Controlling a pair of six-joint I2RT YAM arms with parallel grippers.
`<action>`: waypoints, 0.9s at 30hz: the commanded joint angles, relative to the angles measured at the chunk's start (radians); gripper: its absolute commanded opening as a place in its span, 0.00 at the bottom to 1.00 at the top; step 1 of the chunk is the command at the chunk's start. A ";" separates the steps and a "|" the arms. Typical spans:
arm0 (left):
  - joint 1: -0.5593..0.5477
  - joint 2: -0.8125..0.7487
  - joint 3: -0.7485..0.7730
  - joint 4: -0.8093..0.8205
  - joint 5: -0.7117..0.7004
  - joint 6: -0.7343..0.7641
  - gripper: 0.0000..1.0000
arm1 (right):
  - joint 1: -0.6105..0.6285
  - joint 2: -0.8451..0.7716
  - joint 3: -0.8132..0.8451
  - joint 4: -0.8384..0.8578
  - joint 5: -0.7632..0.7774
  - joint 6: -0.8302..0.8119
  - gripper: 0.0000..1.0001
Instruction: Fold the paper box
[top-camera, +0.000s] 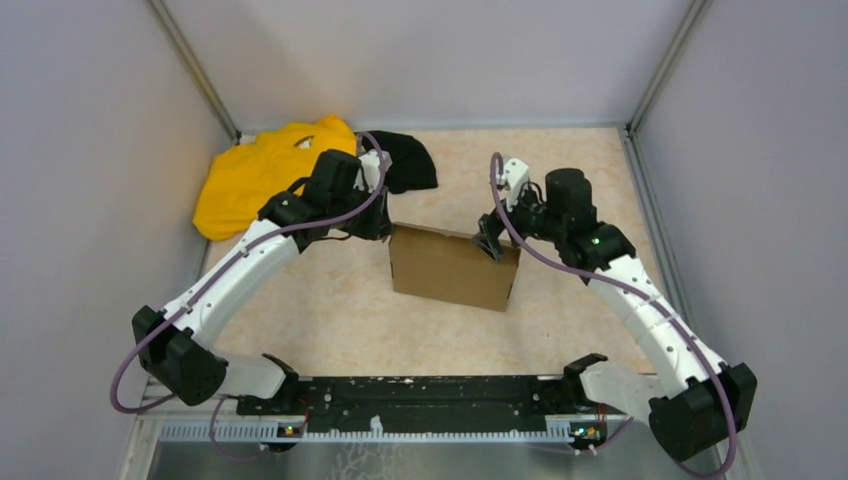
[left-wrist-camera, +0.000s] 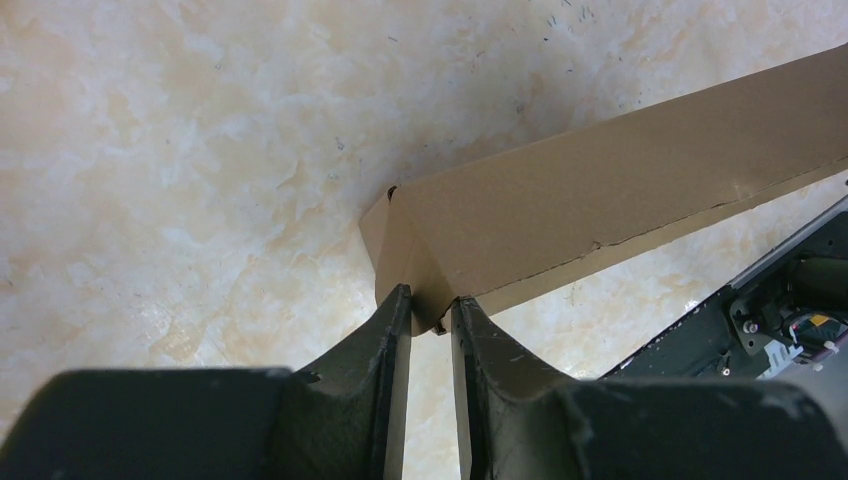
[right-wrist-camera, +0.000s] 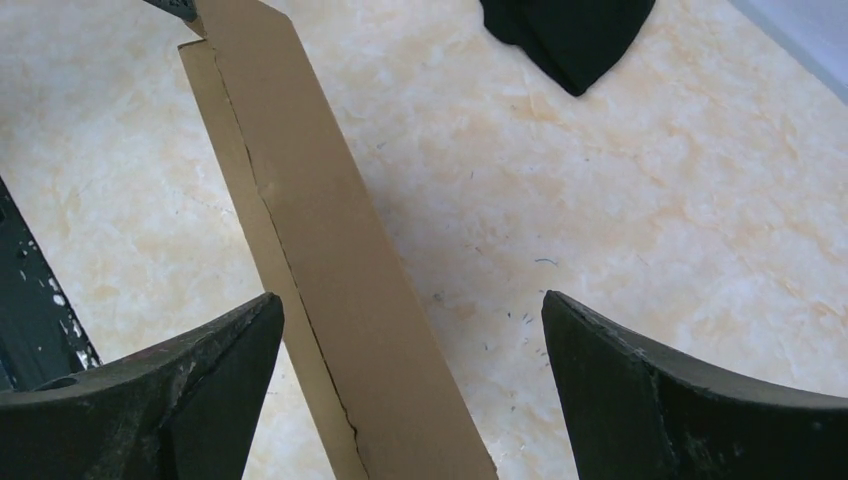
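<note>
The paper box (top-camera: 452, 266) is a shallow brown cardboard box standing on edge in the middle of the table. My left gripper (top-camera: 384, 226) is at its upper left corner. In the left wrist view the fingers (left-wrist-camera: 432, 306) are shut on that corner of the box (left-wrist-camera: 600, 200). My right gripper (top-camera: 492, 244) hovers at the box's upper right end. In the right wrist view it is wide open (right-wrist-camera: 412, 312), with the box's narrow top face (right-wrist-camera: 320, 250) running between the fingers, nearer the left one, touching neither.
A yellow cloth (top-camera: 258, 176) lies at the back left and a black cloth (top-camera: 410, 160) beside it, also in the right wrist view (right-wrist-camera: 566, 34). A black rail (top-camera: 430, 394) runs along the near edge. Grey walls enclose the table.
</note>
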 joint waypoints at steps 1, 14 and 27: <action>0.007 -0.027 0.038 -0.029 -0.012 0.021 0.27 | -0.037 -0.093 -0.082 0.155 -0.111 0.061 0.98; 0.027 -0.039 0.038 -0.075 -0.028 0.047 0.27 | -0.040 -0.194 -0.239 0.157 -0.190 0.036 0.98; 0.033 0.000 0.110 -0.110 -0.008 0.057 0.27 | 0.049 -0.178 -0.259 0.088 -0.116 0.013 0.96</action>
